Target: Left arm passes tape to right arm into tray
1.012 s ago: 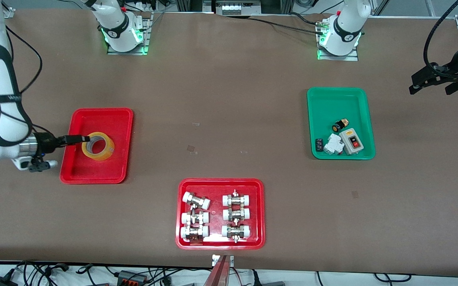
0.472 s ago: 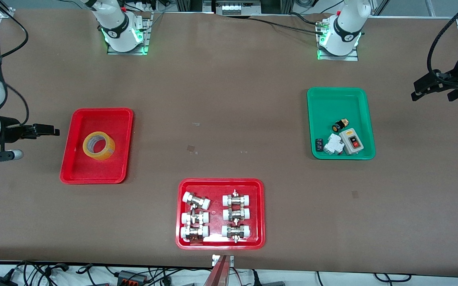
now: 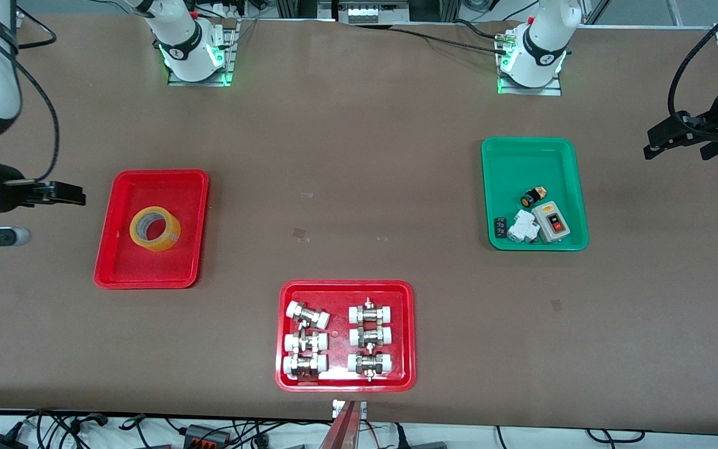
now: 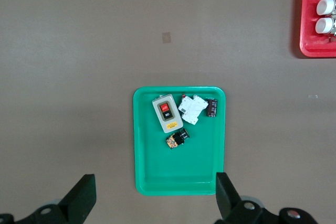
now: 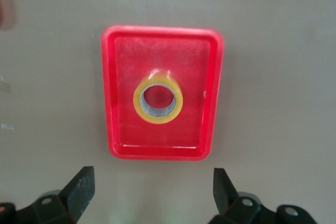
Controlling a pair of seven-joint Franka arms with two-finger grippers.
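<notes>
The tape lies flat, core up, inside the plain red tray at the left of the front view, touching neither gripper. The delivery step looks complete: the roll sits alone on the tray floor, about at the tray's centre in the frame.

The right gripper hangs at the far left edge of the front view, just outside the tray's rim and clear of the roll. In the right wrist view its two fingers stand wide apart with nothing between them, and the tape and tray show whole between them.

The left gripper waits at the far right edge of the front view, off to the side of the green tray. Its fingers are likewise spread and empty in the left wrist view, which looks down on the green tray and its small electrical parts.

The red tray with white-capped fittings sits at the lower centre, untouched.

By the look of it, what remains is for both arms to pull clear without brushing the tray rim; no further grasp seems called for.
</notes>
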